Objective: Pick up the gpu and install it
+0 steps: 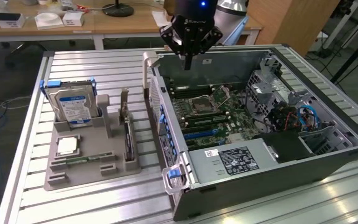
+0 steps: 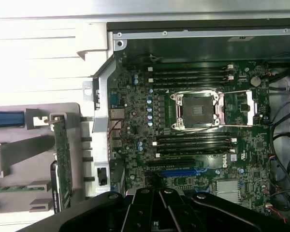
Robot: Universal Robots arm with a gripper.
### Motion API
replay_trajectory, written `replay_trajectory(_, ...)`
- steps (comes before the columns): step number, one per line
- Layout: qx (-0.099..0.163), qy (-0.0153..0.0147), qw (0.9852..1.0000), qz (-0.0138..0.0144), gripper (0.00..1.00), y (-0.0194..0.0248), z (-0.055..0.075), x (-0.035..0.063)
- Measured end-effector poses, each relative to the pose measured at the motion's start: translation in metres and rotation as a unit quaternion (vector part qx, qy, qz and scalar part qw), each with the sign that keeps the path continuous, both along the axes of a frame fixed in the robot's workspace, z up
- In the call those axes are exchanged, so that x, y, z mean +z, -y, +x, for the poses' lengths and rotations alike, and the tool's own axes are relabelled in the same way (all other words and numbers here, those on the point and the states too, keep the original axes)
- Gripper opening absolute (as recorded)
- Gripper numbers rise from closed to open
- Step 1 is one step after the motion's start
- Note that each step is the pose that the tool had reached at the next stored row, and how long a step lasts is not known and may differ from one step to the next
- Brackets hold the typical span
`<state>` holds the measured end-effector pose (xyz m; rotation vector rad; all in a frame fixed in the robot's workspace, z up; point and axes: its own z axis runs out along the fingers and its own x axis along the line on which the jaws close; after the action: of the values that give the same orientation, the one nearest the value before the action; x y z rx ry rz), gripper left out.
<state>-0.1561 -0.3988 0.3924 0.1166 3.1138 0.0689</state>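
Observation:
The gpu (image 1: pixel 127 134) stands on edge in a slot of the grey holder (image 1: pixel 92 175), at the exterior view's left of the open computer case (image 1: pixel 328 161). From the wrist view the gpu (image 2: pixel 63 162) appears as a thin green strip beside the case wall. My gripper (image 1: pixel 188 64) hangs above the far part of the case, fingers together and pointing down, with nothing between them. Its black body (image 2: pixel 157 195) sits over the motherboard (image 2: pixel 193 125), near the memory slots. The gpu is well apart from the gripper.
The holder also carries a silver hard drive (image 1: pixel 73 105), a processor chip (image 1: pixel 67 145) and a memory stick (image 1: pixel 82 159). Inside the case lie the motherboard (image 1: pixel 210 112), a power supply (image 1: pixel 235 161) and cables (image 1: pixel 303 116). Desks with clutter stand behind.

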Motion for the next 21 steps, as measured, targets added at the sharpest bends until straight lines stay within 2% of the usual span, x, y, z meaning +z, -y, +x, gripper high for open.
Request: replay_trajectory(21,0.000,0.0000,1.0000,0.0000,0.11,0.0000,-0.019,-0.0006)
